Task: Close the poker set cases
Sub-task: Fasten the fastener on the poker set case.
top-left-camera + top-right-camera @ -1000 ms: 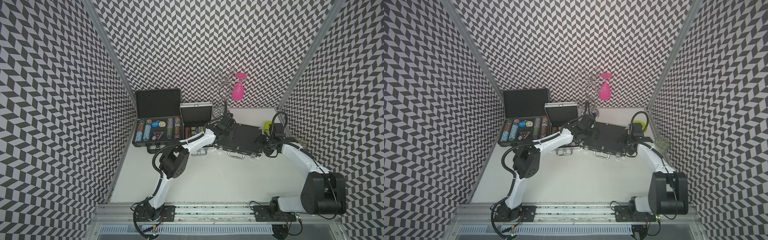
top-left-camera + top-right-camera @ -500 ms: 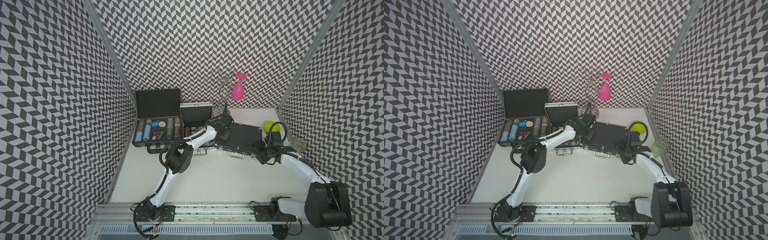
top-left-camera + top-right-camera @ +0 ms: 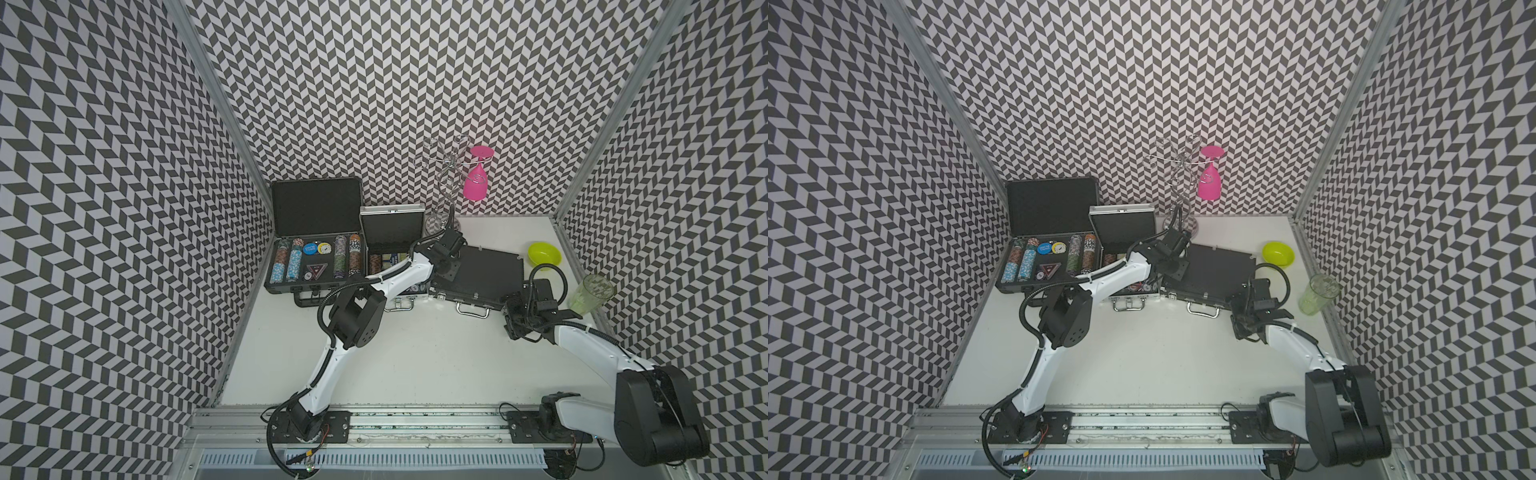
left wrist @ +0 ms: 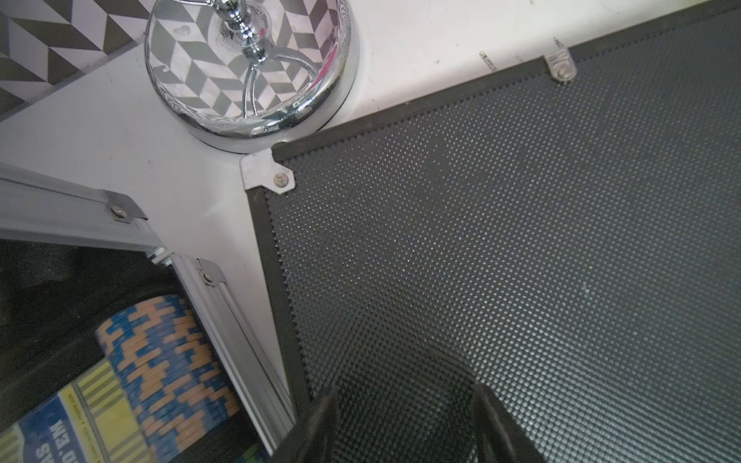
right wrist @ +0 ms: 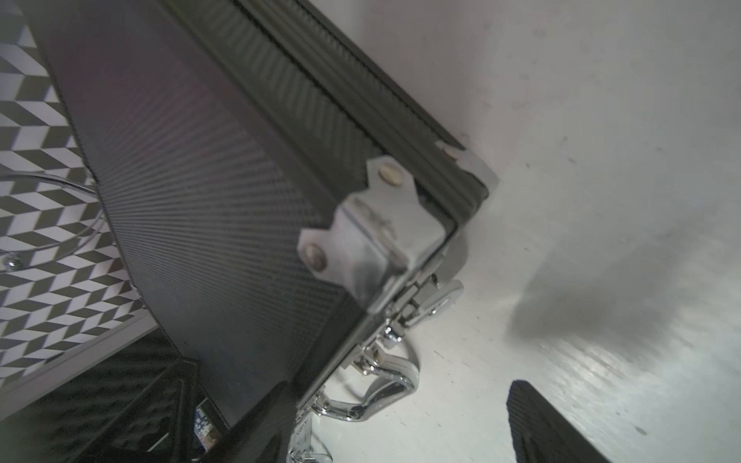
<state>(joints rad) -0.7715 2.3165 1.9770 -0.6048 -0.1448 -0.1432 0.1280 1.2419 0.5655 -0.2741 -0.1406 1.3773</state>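
My left gripper (image 4: pixel 405 421) hangs spread and empty over the closed black case (image 3: pixel 488 270) lying mid-table. My right gripper (image 5: pixel 397 401) gapes, gripping nothing, just off that case's front corner. The silver case (image 3: pixel 392 230) and big black case (image 3: pixel 316 208) stand open at back left.

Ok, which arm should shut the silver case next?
Left, probably: the left end effector hangs over a corner of the black case beside the silver case; the right end effector sits at its far corner.
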